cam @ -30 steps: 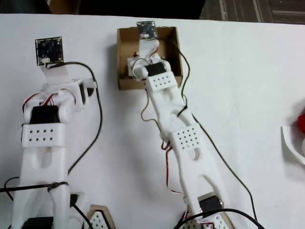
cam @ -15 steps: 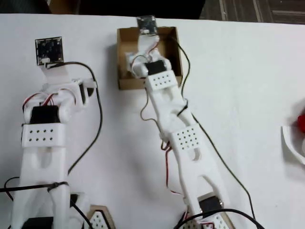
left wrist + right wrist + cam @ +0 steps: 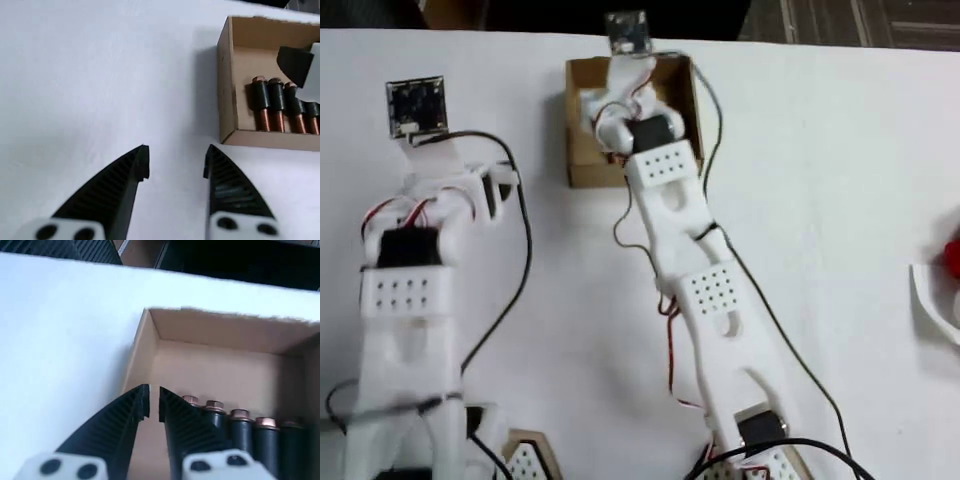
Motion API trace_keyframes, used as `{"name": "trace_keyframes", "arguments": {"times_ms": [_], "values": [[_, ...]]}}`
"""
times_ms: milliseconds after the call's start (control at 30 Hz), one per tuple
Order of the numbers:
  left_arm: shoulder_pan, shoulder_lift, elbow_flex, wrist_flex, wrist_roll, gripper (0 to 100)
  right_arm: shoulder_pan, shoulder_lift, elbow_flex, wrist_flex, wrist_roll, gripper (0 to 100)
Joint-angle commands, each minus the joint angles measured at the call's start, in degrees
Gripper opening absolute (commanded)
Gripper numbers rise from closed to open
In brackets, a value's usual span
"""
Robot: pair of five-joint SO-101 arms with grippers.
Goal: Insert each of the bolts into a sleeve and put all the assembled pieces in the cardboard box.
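The cardboard box (image 3: 582,170) stands at the back middle of the white table. Several assembled pieces (image 3: 277,102), copper bolts in black sleeves, lie side by side on its floor. My right arm (image 3: 665,175) reaches into the box. My right gripper (image 3: 152,402) hangs above the box floor beside the row of pieces (image 3: 240,432); its fingers are shut with a thin slit and hold nothing. My left arm (image 3: 410,260) stands to the left of the box. My left gripper (image 3: 176,162) is open over bare table, apart from the box wall (image 3: 227,85).
A white dish rim (image 3: 932,300) with something red (image 3: 952,258) in it shows at the right edge. The table's far edge (image 3: 800,42) runs just behind the box. Cables trail from both arms.
My right arm's wrist has pushed farther back over the box. My left arm has shifted slightly left.
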Motion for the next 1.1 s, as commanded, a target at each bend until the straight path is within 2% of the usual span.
{"name": "trace_keyframes", "arguments": {"times_ms": [0, 100, 267, 467, 567, 667, 767, 1067], "values": [[1.14, -12.40, -0.22, 2.99, -6.77, 6, 1.01, -9.01, -4.40, 10.77, -0.26, 2.0], [3.87, -21.98, 3.21, 7.12, -9.32, 3, 1.01, -13.93, -4.31, 18.51, -0.26, 2.1], [4.66, -35.69, 16.22, 7.91, -9.23, 11, 1.27, -23.69, -4.40, 25.10, -0.26, 2.1], [5.01, -45.98, 27.38, 10.02, -9.23, 14, 7.43, -36.18, -4.40, 31.60, -0.18, 2.1], [4.84, -48.44, 30.90, 10.02, -8.97, 14, 10.07, -40.84, -4.31, 34.24, 0.18, 2.1], [4.92, -49.41, 34.33, 10.02, -4.66, 15, 10.42, -44.44, -4.40, 34.15, 4.40, 2.1], [5.01, -49.49, 36.53, 10.02, -2.37, 15, 10.42, -48.31, -4.40, 34.15, 5.01, 2.1], [5.10, -49.49, 36.97, 10.46, -2.64, 15, 11.91, -61.41, -4.13, 34.15, 5.19, 2.1]]}}
